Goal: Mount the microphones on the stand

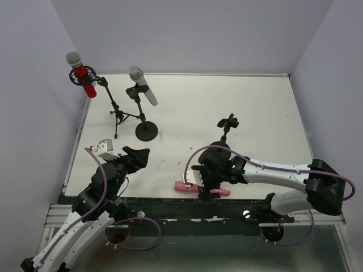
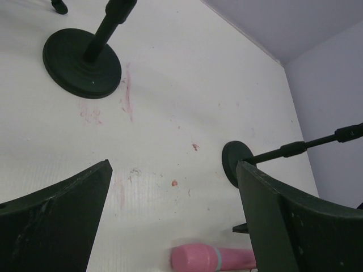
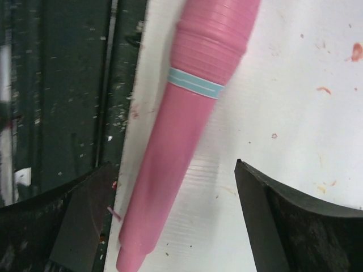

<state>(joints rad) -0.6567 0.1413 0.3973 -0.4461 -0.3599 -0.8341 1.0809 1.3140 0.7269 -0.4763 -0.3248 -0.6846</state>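
The pink microphone [image 1: 185, 186] lies flat at the table's near edge, head pointing left; it also shows in the right wrist view [image 3: 187, 119] and the left wrist view [image 2: 210, 258]. My right gripper [image 1: 205, 182] is open, low over the microphone's handle, with a jaw on each side of it [image 3: 173, 165]. My left gripper [image 1: 140, 155] is open and empty above the table, left of the pink head [image 2: 174, 164]. The red microphone [image 1: 83, 76] sits in the tripod stand [image 1: 118, 115]. The silver-grey microphone [image 1: 143, 85] sits in the round-base stand [image 1: 146, 130]. A third stand [image 1: 228, 123] has an empty clip.
The third stand's round base [image 2: 232, 162] lies just behind my right gripper, and the silver microphone's base [image 2: 82, 62] is ahead of my left gripper. A dark rail [image 3: 62, 85] runs along the table's near edge beside the pink microphone. Walls close in at the left, back and right.
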